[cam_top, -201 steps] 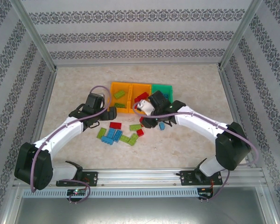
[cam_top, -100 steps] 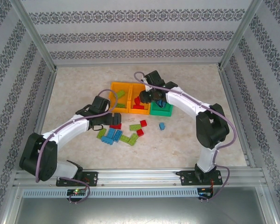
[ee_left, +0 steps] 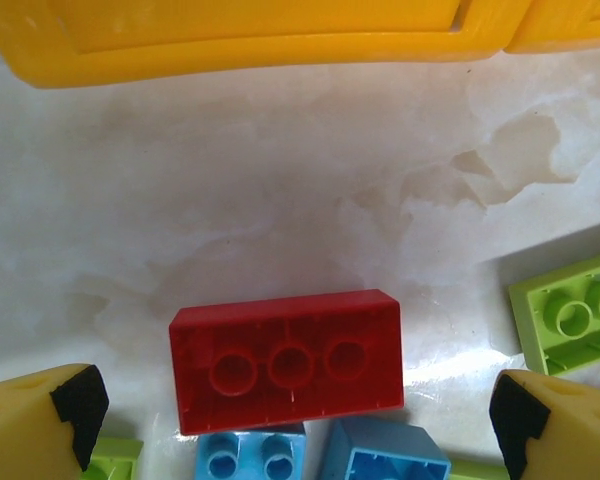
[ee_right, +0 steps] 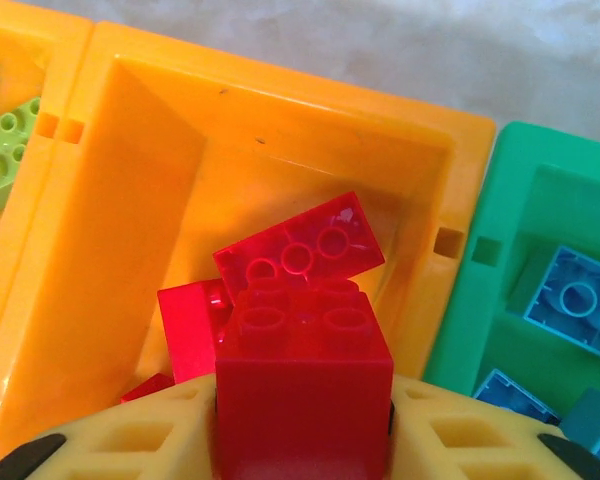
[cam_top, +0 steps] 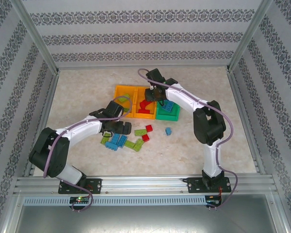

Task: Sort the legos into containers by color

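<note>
1. The legos look like hard, light, glossy plastic. I judge they will not bend or crush, but their smooth sides could slip out of a skewed pinch. The best hold is across 2 flat opposite sides, not the studded face.
2. The red oblong brick lies underside up on the tabletop, to the near left of the middle orange bin and apart from the bin walls. A blue brick touches its long near edge, and a lime brick lies near its right end. The 2 short ends look like the cleaner place to grip, since the long near side is crowded.
3. The left gripper is spread wide and holds nothing, with 1 fingertip off each short end of that brick.
4. The right gripper hangs over the middle orange bin with a red square brick between its jaws, which rest against 2 of its sides.
5. The middle orange bin holds at least 2 red bricks, 1 of them propped aslant.
6. The green bin, joined to the right of the middle orange bin, holds several blue bricks.
7. The left orange bin, on the other side of the middle orange bin, shows 2 lime green bricks.
8. Loose legos in all 3 colours lie on the tabletop to the near left of the middle orange bin.
</note>
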`<state>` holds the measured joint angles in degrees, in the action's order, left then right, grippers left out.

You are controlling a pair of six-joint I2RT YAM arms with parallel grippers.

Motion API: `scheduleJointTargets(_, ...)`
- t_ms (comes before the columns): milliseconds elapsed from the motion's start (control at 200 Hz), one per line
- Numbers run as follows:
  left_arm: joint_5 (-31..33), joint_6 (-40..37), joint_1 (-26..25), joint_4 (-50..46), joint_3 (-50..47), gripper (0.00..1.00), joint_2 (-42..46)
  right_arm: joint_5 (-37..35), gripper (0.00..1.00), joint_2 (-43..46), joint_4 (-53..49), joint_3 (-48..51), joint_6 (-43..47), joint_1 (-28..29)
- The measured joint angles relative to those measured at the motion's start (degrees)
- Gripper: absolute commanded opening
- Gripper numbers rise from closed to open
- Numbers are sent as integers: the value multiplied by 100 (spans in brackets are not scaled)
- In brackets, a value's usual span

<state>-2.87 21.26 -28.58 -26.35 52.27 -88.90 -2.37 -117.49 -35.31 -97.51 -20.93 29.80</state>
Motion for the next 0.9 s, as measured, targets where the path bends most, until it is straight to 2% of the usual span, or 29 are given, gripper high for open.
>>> scheduleJointTargets(395, 61, -4, -22, -129, 103, 90, -369, -17, 57, 35, 28, 138, -31, -44)
scheduleJointTargets(570, 116, -20, -24, -153, 164, 89, -448, -24, 67, 444, 175, 586, -50, -46)
scheduleJointTargets(899, 144, -90, -24, -155, 354, 67, -767, -297, 75, 1596, 518, 1692, -125, -199)
